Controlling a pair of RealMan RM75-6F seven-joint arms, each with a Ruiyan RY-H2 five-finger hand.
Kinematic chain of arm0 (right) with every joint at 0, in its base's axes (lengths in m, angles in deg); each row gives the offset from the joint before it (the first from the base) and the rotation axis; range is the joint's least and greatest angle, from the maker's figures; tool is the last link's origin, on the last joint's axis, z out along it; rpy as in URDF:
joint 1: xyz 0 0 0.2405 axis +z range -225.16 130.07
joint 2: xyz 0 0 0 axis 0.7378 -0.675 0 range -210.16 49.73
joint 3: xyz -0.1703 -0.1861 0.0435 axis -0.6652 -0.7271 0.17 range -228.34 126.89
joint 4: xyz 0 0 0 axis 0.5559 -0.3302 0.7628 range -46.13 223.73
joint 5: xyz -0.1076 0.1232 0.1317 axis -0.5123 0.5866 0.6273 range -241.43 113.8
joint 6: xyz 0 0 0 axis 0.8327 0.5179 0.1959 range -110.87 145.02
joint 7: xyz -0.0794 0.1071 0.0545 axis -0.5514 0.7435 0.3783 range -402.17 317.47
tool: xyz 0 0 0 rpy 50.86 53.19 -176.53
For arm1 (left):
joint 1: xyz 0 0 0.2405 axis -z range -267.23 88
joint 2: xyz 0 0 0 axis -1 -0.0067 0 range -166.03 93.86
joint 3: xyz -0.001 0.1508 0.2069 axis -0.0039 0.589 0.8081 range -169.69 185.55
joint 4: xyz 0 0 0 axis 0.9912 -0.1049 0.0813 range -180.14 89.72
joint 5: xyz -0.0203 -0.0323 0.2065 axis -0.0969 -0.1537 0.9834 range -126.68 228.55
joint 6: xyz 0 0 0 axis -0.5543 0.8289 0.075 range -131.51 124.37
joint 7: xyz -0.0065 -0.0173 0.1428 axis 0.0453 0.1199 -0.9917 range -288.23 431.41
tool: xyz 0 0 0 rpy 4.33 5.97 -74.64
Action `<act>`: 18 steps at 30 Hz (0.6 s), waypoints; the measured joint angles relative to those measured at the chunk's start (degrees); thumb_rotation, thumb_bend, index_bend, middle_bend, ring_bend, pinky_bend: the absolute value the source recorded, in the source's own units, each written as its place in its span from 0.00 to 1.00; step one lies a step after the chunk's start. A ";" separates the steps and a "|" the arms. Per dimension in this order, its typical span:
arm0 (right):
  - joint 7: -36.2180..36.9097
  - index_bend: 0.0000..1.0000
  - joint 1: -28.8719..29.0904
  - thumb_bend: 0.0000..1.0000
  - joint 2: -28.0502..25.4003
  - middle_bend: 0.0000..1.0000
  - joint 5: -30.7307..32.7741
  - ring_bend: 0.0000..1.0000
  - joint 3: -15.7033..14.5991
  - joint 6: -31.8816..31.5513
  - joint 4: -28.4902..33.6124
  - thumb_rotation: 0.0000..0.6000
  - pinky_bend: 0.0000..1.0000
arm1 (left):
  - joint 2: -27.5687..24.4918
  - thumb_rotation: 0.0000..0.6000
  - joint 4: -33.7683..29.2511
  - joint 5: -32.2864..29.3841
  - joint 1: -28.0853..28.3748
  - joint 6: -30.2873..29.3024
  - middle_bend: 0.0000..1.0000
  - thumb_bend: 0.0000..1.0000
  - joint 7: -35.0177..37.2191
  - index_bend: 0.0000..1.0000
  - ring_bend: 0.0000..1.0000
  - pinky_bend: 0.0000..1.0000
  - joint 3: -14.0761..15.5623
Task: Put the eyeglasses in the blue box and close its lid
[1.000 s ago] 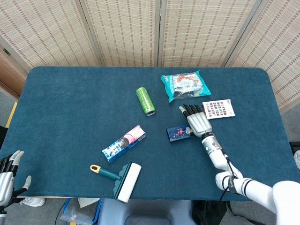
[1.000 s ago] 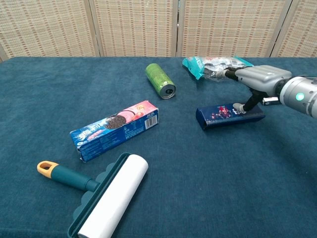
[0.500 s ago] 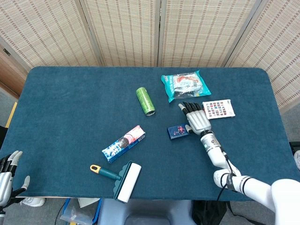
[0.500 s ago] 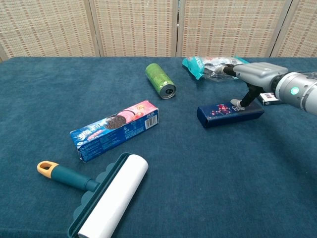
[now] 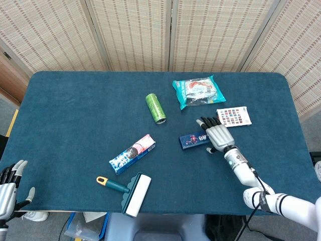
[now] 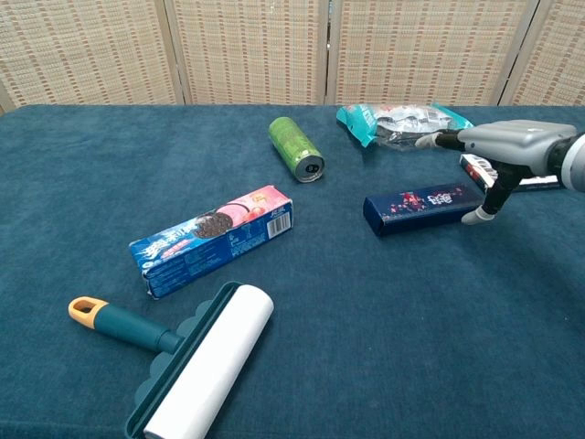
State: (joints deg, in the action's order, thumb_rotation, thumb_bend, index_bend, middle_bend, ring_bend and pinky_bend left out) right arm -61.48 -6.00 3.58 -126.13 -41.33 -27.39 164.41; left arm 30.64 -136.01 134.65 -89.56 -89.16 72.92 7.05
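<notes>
While the blue box (image 6: 423, 208) is lying closed on the worktop (image 5: 75, 110), the right hand (image 6: 498, 151) is hovering beside it, fingers spread, holding nothing; the left hand (image 5: 9, 188) is hanging open off the worktop's edge.

Bare cloth below blue box (image 6: 423, 208); snack bag (image 6: 399, 123), card (image 5: 233, 116) crowd behind

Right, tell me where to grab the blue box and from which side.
Grip the blue box across its two long side faces, near the middle, coming from above. It lies flat on the table, long and narrow, so its short width should suit a grasp. The right hand hovers at its right end; the end faces look a less steady hold.
</notes>
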 measured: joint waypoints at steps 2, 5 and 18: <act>-1.06 0.09 0.88 0.18 1.04 0.01 1.39 0.00 -0.09 0.97 -1.30 1.00 0.00 | -0.04 1.00 -0.09 -0.07 -0.03 -0.02 0.00 0.40 -0.09 0.00 0.00 0.00 -0.01; -2.49 0.15 2.31 0.20 2.61 0.01 3.32 0.00 -0.15 2.48 -3.31 1.00 0.00 | -0.12 1.00 -0.21 -0.22 -0.07 0.02 0.00 0.40 -0.31 0.00 0.00 0.00 0.00; -3.24 0.51 5.48 0.34 7.85 0.18 6.51 0.00 -0.09 4.09 -9.47 1.00 0.00 | 0.00 1.00 0.01 -0.48 -0.08 0.04 0.00 0.40 -0.48 0.00 0.00 0.00 -0.12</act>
State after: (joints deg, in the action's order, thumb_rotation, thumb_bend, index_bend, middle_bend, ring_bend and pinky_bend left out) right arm -64.71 -0.51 11.43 -119.62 -41.43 -23.30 154.93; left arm 30.64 -136.01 134.17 -89.63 -89.13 72.44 6.93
